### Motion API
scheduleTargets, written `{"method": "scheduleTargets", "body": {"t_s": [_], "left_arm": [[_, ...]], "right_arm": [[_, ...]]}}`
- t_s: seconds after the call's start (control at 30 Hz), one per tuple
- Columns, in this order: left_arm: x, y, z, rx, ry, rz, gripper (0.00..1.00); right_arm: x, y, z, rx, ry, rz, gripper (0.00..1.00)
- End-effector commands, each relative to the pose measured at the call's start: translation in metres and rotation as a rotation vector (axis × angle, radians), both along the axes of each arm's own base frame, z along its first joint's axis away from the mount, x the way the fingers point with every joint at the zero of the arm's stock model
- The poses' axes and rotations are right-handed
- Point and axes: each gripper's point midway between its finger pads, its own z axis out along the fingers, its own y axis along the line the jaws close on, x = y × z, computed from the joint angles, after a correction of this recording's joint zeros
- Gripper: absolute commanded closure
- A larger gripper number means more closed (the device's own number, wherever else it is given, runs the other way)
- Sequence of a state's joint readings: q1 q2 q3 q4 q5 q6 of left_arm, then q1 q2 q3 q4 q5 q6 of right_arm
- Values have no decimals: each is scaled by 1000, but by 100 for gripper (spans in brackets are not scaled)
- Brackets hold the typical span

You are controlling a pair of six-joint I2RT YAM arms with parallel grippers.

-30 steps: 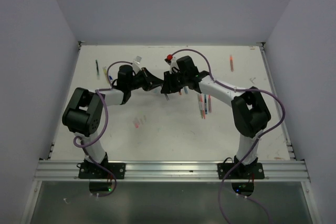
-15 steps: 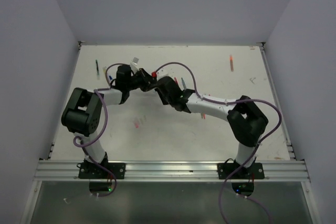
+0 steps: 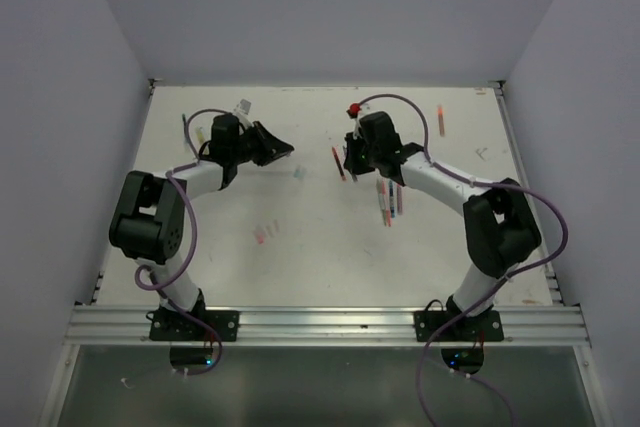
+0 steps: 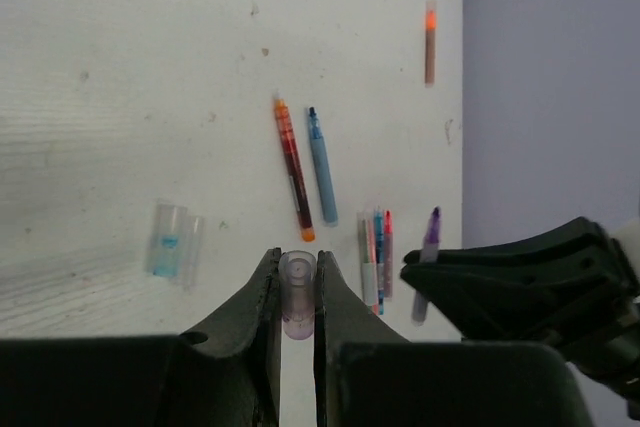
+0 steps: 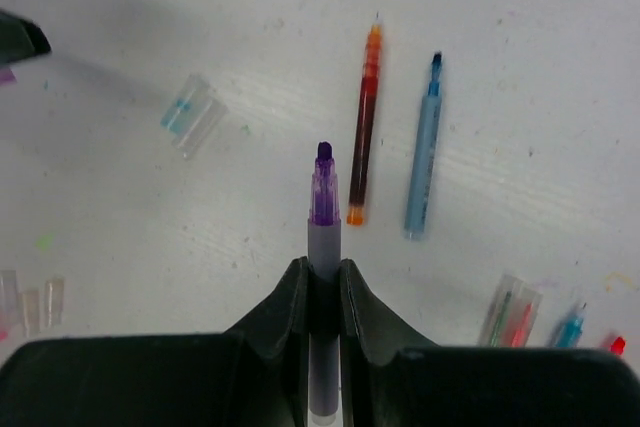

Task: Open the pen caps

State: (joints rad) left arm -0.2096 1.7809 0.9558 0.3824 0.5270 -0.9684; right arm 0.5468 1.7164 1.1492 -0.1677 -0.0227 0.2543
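My left gripper [image 4: 297,259] is shut on a translucent purple pen cap [image 4: 297,297], which stands free of any pen. My right gripper [image 5: 322,269] is shut on the barrel of a purple pen [image 5: 324,209], whose bare tip points away from me. In the top view the left gripper [image 3: 282,150] and right gripper [image 3: 348,158] hang apart over the far middle of the table. A clear cap with a blue insert [image 5: 192,115] lies loose on the table between them. An uncapped orange pen [image 5: 362,127] and an uncapped blue pen [image 5: 424,147] lie side by side.
A bundle of capped pens [image 3: 390,199] lies right of centre, and a single orange pen [image 3: 440,119] at the far right. More pens [image 3: 186,129] lie at the far left. Several loose clear caps [image 5: 30,302] sit near the table's middle. White walls close in the table.
Half a second ago the two grippers met at the middle. They have since pulled apart, the left going left with the purple cap, the right going right with the bare-tipped pen.
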Motion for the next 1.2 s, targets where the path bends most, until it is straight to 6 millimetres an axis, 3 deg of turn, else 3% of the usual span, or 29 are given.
{"method": "scheduleTargets", "body": {"t_s": [0.0,0.13,0.33,0.6,0.8,0.93,1.17], "left_arm": [[1,19,-9,177,-32,19,100],[-1,27,-26,234,-13,43,92],[1,27,-52,272,27,21,90],[3,20,-71,272,55,-3,86],[2,19,-80,274,75,-2,77],[1,19,-82,273,82,3,66],[-1,22,-83,281,86,10,62]], "right_arm": [[25,6,28,55,-23,-7,100],[57,-10,12,1,-6,-61,100],[86,-25,-2,4,15,-104,100],[98,-40,-37,-46,78,-132,100],[101,-42,-46,-68,84,-131,100],[103,-41,-53,-63,101,-130,100],[103,-39,-62,-54,120,-123,96]]}}
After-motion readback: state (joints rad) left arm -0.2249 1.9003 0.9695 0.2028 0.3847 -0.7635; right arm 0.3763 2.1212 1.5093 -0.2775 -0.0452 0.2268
